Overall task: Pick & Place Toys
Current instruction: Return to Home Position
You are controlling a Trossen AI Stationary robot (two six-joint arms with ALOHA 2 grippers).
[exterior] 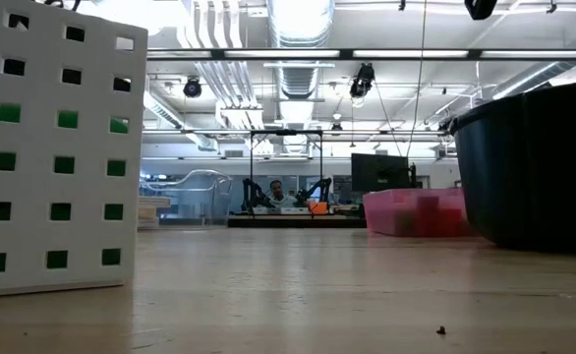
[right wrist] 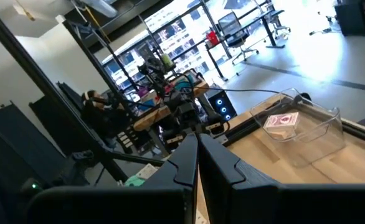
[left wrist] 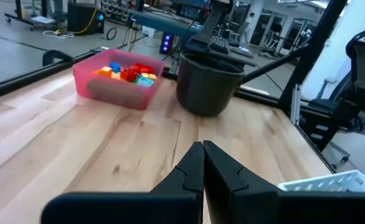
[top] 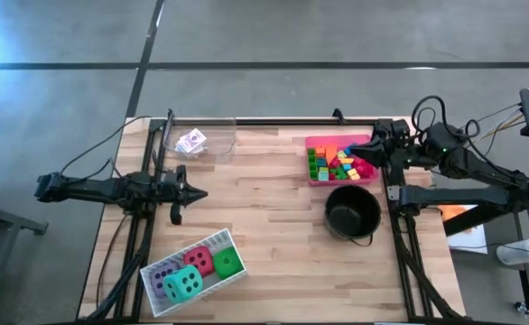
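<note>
Now, w/ both arms parked: your right gripper (top: pixel 373 152) sits high above the pink tray (top: pixel 323 181) of blocks (top: pixel 339 162) at 1 o'clock, well clear of it. Both pinched shut, empty; left gripper (top: pixel 197 192) at 9. At 7, dice (top: pixel 201 264) in white bin (top: pixel 212 240); cards (top: pixel 190 142) at 11.
</note>
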